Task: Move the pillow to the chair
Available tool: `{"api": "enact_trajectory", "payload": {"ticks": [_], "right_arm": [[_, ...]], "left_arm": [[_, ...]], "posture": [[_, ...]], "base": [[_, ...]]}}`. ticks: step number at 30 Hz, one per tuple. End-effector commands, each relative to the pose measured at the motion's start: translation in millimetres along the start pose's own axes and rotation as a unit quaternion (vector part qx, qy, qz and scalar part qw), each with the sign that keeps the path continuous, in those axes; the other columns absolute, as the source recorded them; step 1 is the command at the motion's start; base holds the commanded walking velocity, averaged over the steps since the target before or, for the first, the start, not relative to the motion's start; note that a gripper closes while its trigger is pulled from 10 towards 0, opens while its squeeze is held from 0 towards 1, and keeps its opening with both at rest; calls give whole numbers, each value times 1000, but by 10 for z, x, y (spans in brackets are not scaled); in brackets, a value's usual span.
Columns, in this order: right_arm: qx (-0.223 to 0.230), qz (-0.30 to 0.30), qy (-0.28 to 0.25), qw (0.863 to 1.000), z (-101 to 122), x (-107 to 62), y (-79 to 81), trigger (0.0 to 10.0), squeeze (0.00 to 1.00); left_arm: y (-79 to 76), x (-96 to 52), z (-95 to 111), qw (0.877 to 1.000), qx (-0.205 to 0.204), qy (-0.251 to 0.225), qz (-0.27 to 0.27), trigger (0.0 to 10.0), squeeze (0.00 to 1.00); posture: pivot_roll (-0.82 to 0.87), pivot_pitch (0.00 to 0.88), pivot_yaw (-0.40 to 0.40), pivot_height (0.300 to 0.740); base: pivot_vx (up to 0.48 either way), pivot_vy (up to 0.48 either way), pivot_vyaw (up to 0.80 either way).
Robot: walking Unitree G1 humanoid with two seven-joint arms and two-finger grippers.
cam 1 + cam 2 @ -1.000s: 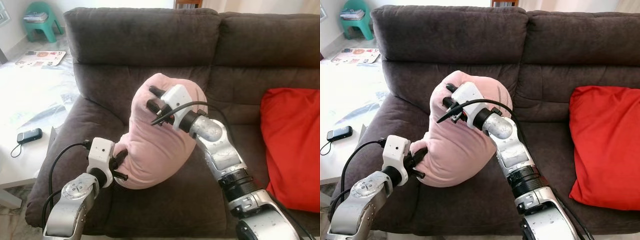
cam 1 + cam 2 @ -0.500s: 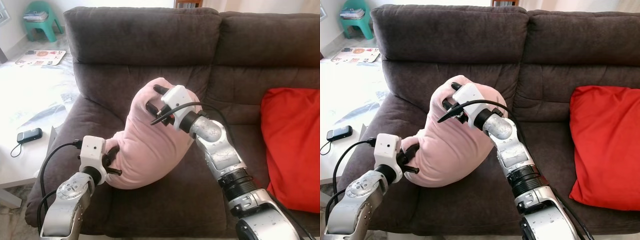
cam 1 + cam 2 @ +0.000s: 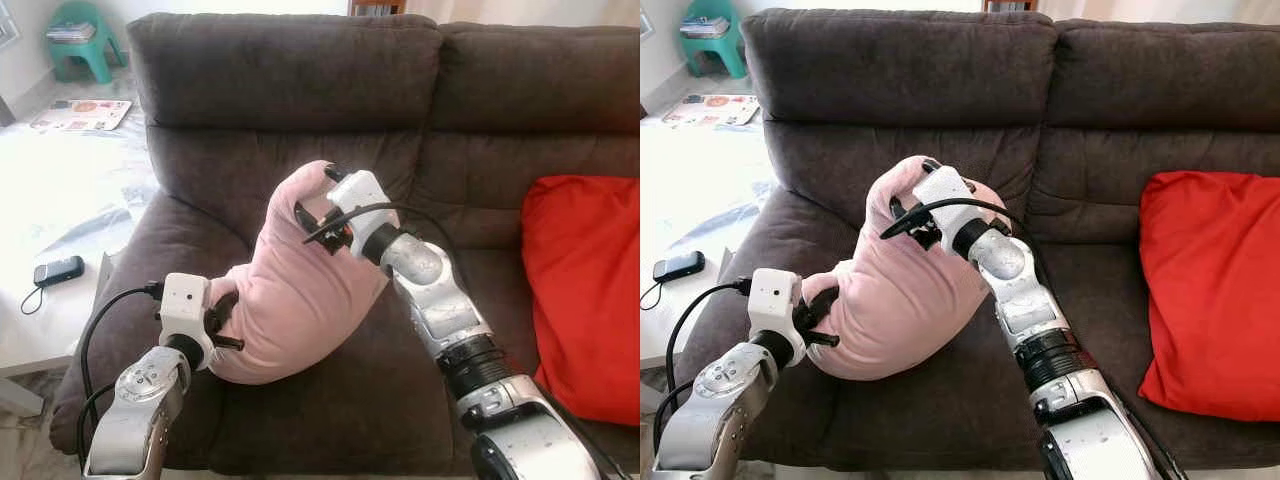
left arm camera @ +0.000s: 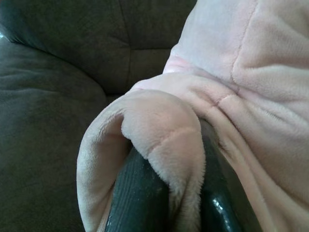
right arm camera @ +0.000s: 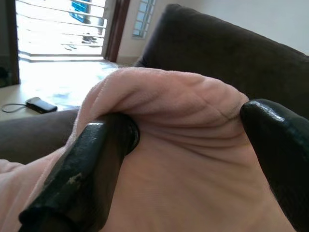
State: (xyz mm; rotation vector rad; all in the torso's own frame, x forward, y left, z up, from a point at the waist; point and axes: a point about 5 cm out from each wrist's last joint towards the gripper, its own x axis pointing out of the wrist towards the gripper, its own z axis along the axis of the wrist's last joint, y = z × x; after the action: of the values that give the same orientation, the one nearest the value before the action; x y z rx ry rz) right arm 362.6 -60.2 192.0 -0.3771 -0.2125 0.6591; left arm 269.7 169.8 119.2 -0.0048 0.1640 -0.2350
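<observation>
A soft pink pillow (image 3: pixel 290 295) hangs bunched over the left seat of a dark brown sofa (image 3: pixel 300 90). My right gripper (image 3: pixel 318 195) is open at the pillow's upper edge in front of the backrest. My left gripper (image 3: pixel 228 320) is shut on its lower left corner, just above the seat by the armrest. In the left wrist view a fold of pink plush (image 4: pixel 164 140) is pinched between the two black fingers (image 4: pixel 137 203). In the right wrist view the fabric (image 5: pixel 183 145) bulges between the fingers (image 5: pixel 91 164).
A red cushion (image 3: pixel 585 290) leans on the sofa's right seat. Left of the sofa stands a white low table (image 3: pixel 60 210) with a dark phone (image 3: pixel 58 271) and papers. A green stool (image 3: pixel 85 40) stands far back left.
The pillow has sunk lower toward the seat and shifted slightly left. My right gripper dropped a little with the upper edge; my left gripper moved left with the corner.
</observation>
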Motion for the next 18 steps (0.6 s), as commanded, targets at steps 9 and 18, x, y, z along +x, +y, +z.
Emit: {"api": "enact_trajectory", "payload": {"ticks": [9, 18], "right_arm": [[-72, -57, 26, 995, 26, 64, -111, 10000, 0], [-99, -73, 95, 988, -243, -105, -252, 10000, 0]], "left_arm": [[107, 69, 90, 996, 1, -43, 81, 10000, 0], [294, 45, 75, 985, -6, -53, 165, 10000, 0]], "posture": [[67, 72, -36, 740], [62, 73, -35, 740]], "base": [[0, 0, 0], [0, 0, 0]]}}
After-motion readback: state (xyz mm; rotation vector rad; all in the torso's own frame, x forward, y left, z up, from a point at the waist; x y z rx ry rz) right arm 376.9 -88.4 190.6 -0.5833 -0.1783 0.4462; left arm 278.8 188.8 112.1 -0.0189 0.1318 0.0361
